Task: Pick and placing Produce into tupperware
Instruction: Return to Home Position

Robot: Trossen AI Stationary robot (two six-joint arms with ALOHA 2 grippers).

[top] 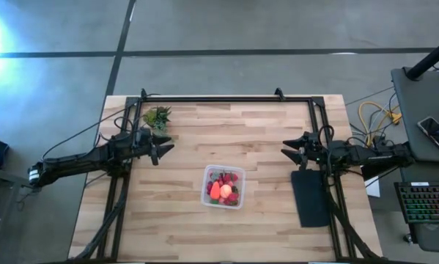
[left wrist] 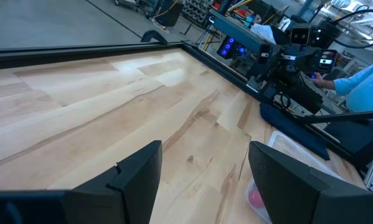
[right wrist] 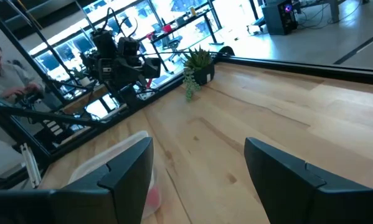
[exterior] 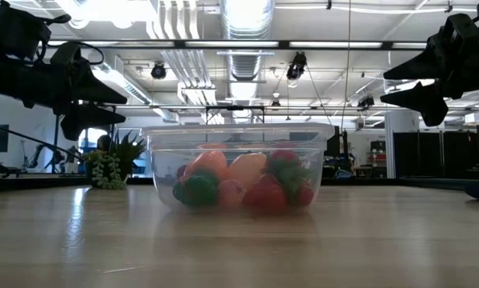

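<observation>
We are looking at the tupperware [top: 207, 195], which is sitting on the wooden table [top: 226, 125], a little below the middle in the high view and between the two arms. It is holding the produce: red strawberries [top: 234, 196] are lying piled around the orange-pink fruit [top: 225, 191], all inside its clear walls. Neither gripper is touching it. The left gripper [top: 163, 152] is hovering above the table well to the container's left, near the green leafy clump [top: 157, 116], its fingers standing apart with nothing between them. The right gripper [top: 292, 151] is hovering well to the right, its fingers likewise spread and empty, just beside the end of the black pad [top: 309, 196].
</observation>
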